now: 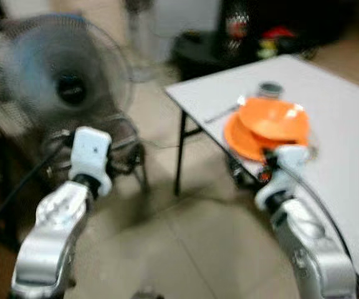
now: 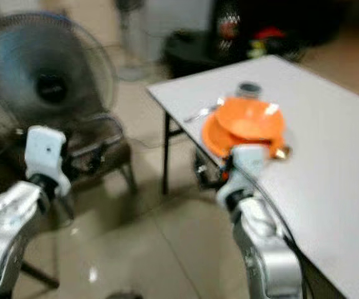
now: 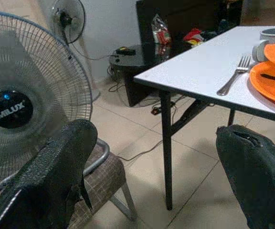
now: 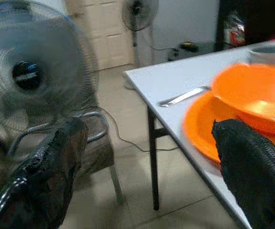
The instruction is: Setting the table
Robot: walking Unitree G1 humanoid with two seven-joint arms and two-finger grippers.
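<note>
— Where's the tableware?

— On the white folding table (image 1: 329, 124), near its corner: an orange bowl (image 1: 274, 118) sits on an orange plate (image 1: 245, 140), a fork (image 3: 234, 76) lies on the bare top just beside the plate, and a grey mug (image 3: 271, 40) stands behind them.

— And the arms?

— Both are raised in front of the robot. The right gripper (image 4: 147, 167) is at the table edge, near the plate — jaws wide apart, holding nothing. The left gripper (image 3: 161, 171) hangs over the tiled floor (image 1: 186, 249), well apart from the table, its fingers (image 3: 61, 176) also spread and empty.

— Anything else?

— A Milux pedestal fan (image 3: 13, 105) on a chair (image 3: 104, 171), and a second fan (image 3: 67, 19) by the wall.
</note>
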